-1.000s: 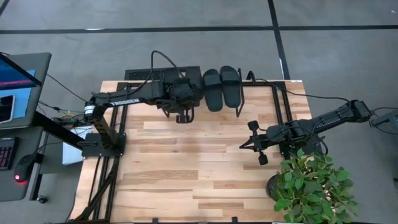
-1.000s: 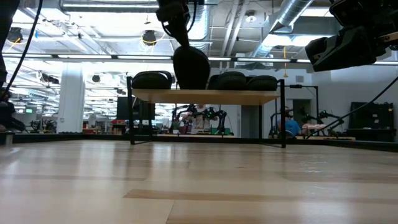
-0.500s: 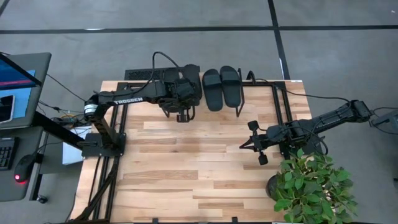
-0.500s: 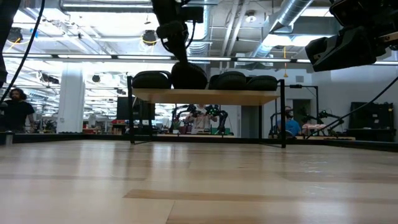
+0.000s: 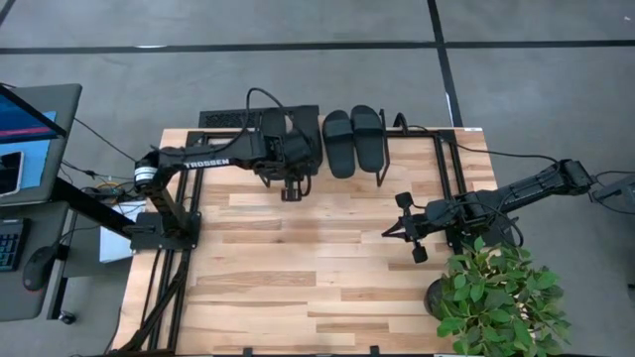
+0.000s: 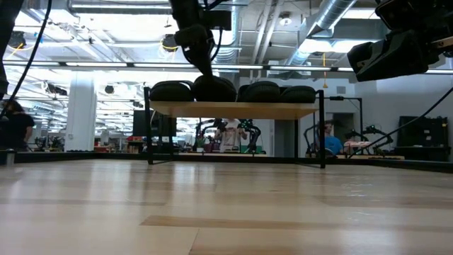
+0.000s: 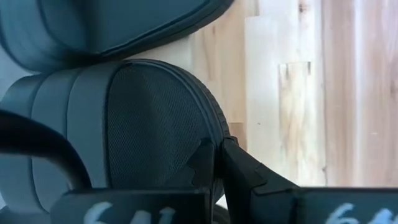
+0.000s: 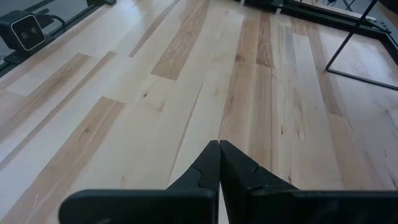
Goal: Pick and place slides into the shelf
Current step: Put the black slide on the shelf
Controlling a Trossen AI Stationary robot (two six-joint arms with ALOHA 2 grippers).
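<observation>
Four matte black slides are on the shelf [image 6: 233, 110], a low rack with a light wood top and black legs at the table's far edge. Two slides [image 5: 354, 139] lie side by side, right of my left gripper. In the low view a third slide [image 6: 172, 91] rests at the shelf's left end. My left gripper [image 5: 295, 164] is above the shelf and shut on the fourth slide [image 6: 214, 88], which lies between the others. My right gripper [image 5: 407, 228] is shut on nothing and hovers over the table's right part. My left gripper pinches the slide's sole rim [image 7: 219, 134] at one end, between its two fingers [image 7: 202, 163]. One finger is on the mesh footbed side and the other outside the rim. The fingers come from above, pointing down. The slide's underside sits on the shelf top [image 6: 214, 100].
A potted plant [image 5: 496, 297] stands at the table's near right corner, close in front of my right arm. A neighbouring slide [image 7: 124, 25] lies right beside the held one. Bare wood tabletop [image 5: 298, 268] stretches in front of the shelf. A monitor and a keyboard sit off the table's left side.
My left gripper has gone down, staying shut on the slide. The slide first hung tipped, its lower end in front of the shelf top. It now lies on the shelf top, level with the others. My right arm has kept still.
</observation>
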